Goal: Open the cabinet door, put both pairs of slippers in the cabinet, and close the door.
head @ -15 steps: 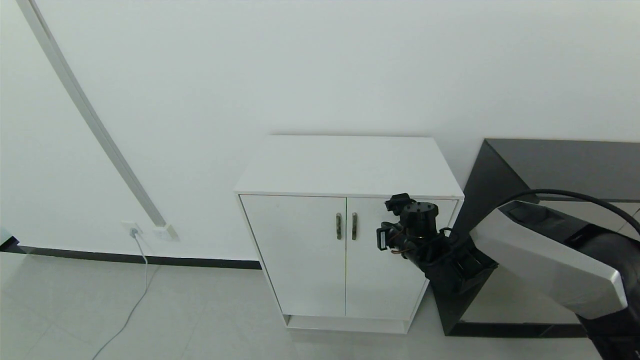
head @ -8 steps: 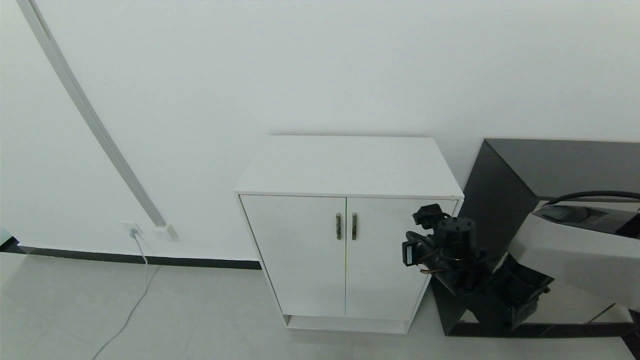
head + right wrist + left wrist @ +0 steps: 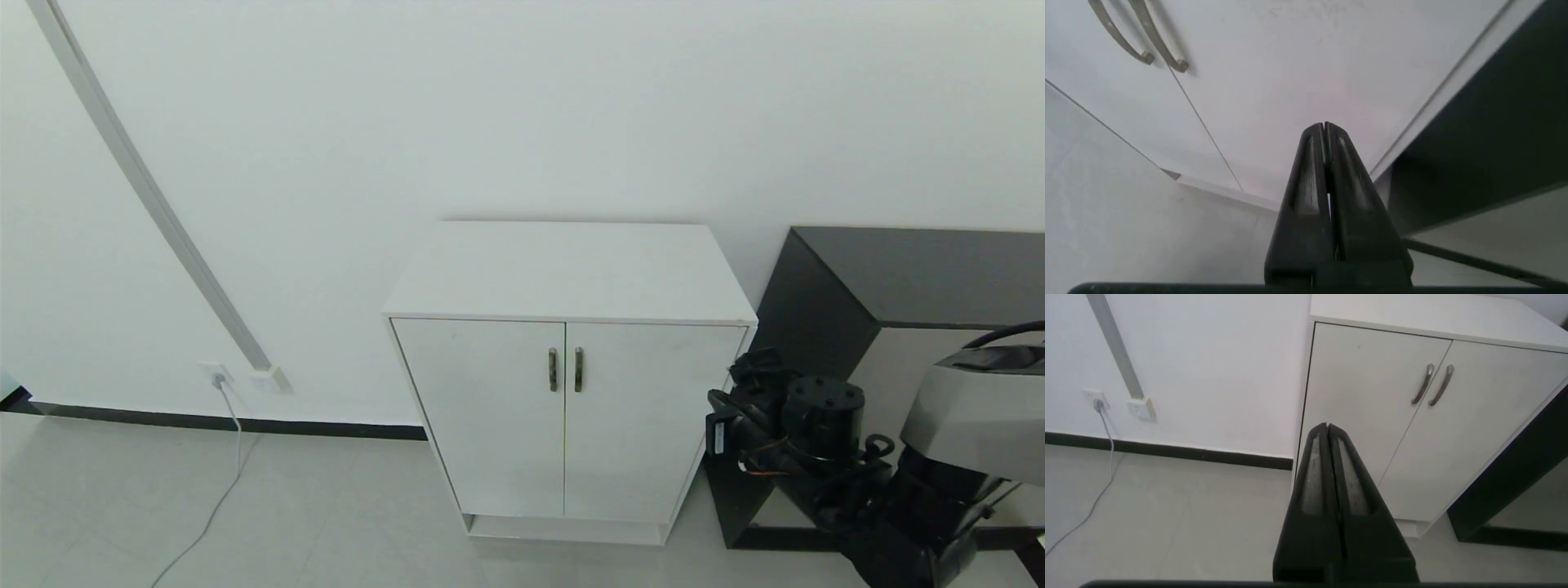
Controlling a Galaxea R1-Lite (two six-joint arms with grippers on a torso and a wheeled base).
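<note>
The white cabinet (image 3: 563, 278) stands against the wall with both doors shut. Its two metal handles (image 3: 565, 369) meet at the middle seam. My right arm (image 3: 824, 425) hangs low off the cabinet's right front corner, in front of the black unit. My right gripper (image 3: 1325, 129) is shut and holds nothing. It points at the lower part of the right door (image 3: 1315, 65), with the handles (image 3: 1143, 37) off to one side. My left gripper (image 3: 1328, 429) is also shut and holds nothing. It is well back from the cabinet and aimed at the left door (image 3: 1372, 408).
A black unit (image 3: 898, 269) stands right beside the cabinet on its right. A wall socket with a grey cable (image 3: 219, 380) and a slanted wall trunking (image 3: 147, 188) lie to the left. Open tiled floor (image 3: 286, 523) stretches in front and to the left.
My right arm has swung right, from in front of the right door to beside the cabinet's right corner. The doors have stayed shut.
</note>
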